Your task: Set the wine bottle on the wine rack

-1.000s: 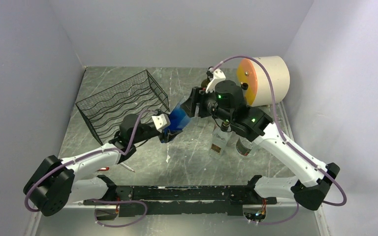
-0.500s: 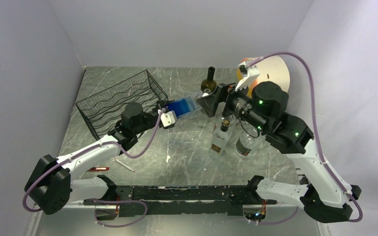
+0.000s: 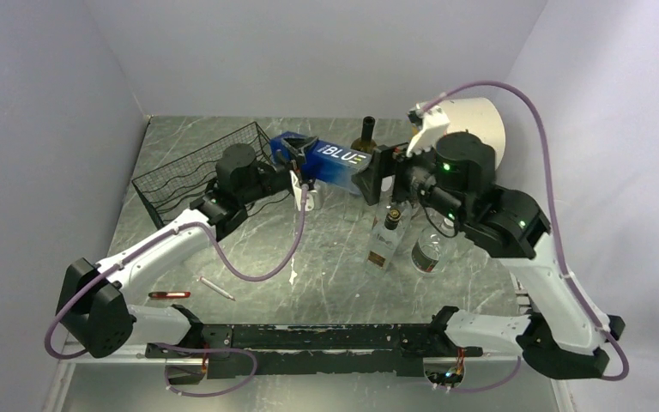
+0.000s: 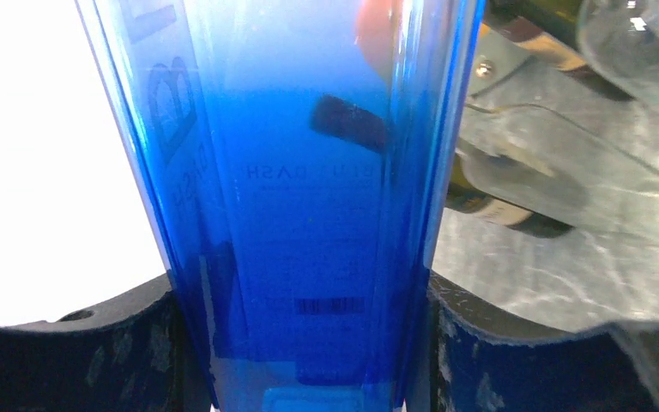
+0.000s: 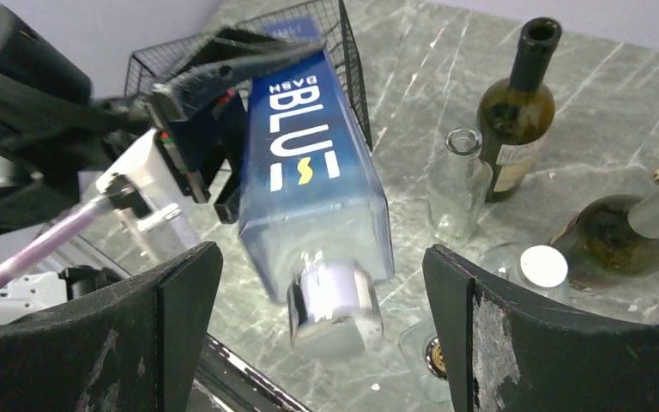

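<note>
Above the worktop [image 3: 326,266], just right of the wine rack [image 3: 193,180], the blue bottle [image 3: 333,163] hangs roughly level in the air. Its base end is toward the rack's right end and its capped neck points right; it is not on the rack. The left pincer [image 3: 299,167] is clenched across the bottle's square body, fingers on opposite sides. The right pincer [image 3: 371,176] stands released, jaws wide, the cap between them with gaps on both sides. A dark green bottle [image 3: 365,137] stands upright behind, and clear bottles [image 3: 383,240] stand beneath the right arm.
</note>
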Robot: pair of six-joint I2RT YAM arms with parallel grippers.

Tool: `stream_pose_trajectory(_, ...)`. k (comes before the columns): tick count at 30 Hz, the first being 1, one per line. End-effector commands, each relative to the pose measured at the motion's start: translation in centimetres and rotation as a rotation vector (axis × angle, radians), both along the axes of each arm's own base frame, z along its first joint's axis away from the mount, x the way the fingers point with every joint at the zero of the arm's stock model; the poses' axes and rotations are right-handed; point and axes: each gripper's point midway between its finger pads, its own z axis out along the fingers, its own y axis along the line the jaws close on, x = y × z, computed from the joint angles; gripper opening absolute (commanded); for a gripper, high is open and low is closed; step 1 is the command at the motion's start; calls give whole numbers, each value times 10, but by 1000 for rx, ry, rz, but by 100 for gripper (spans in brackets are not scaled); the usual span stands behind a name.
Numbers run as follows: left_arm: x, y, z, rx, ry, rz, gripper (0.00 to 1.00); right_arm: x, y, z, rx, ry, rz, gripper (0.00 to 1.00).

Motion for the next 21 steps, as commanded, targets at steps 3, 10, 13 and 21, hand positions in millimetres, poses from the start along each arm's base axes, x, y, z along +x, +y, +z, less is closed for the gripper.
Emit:
stream_pose_trajectory(3,-15,-9,80,25,-347,-106,7,7,4,-20,-116,61,0,92)
stream_pose_trajectory(10,-27,-15,72,92,-402,-171,7,3,30,-44,-135,122,117,92)
stream_pose_trajectory(13,-30,-13,77,88,-460,-162,7,-5,44,-54,-116,174,183,89)
stream_pose_trajectory(21,-28,-11,86,106,-520,-141,7,2,44,-83,-154,257,124,84)
